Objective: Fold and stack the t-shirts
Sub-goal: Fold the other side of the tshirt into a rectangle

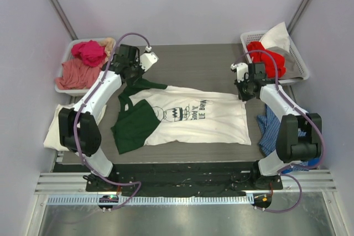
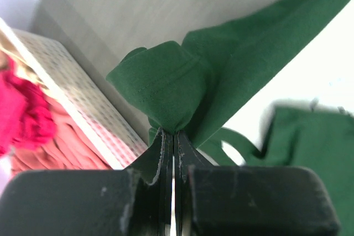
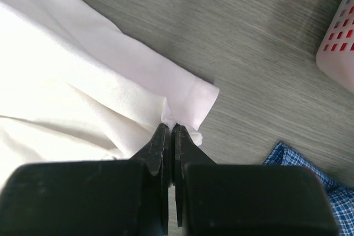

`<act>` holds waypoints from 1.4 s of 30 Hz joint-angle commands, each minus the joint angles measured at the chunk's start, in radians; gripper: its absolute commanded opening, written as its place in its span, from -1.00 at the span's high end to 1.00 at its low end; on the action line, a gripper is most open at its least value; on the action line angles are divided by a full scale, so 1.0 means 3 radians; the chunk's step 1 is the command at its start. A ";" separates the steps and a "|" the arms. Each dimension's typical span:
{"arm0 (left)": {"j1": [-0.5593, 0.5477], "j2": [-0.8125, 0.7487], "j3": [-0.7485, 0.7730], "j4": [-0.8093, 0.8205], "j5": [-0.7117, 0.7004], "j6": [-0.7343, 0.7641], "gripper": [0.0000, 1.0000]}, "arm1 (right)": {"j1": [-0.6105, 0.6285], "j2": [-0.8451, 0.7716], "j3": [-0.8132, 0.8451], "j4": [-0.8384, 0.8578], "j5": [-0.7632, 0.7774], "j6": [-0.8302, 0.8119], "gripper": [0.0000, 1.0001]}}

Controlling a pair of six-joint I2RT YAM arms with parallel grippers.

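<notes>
Left gripper [image 2: 173,135] clamped on a bunched fold of the green sleeve [image 2: 166,81], the rest trailing off to its right. Basket [image 2: 83,109] with pink clothes [image 2: 25,117] just left of it. Right gripper [image 3: 170,129] pinched tight on the white shirt [image 3: 83,81] corner. Shirt spreads to its left, checked cloth [image 3: 310,175] to its lower right.

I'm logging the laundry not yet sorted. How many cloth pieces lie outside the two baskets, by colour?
white printed t-shirt: 1
cream t-shirt: 1
blue checked cloth: 1
Total: 3
</notes>
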 commanded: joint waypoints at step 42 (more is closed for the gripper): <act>-0.0099 -0.1147 -0.1241 -0.0705 0.0019 -0.0277 1.00 | 0.0021 -0.0589 -0.0876 -0.0269 0.0228 -0.0466 0.73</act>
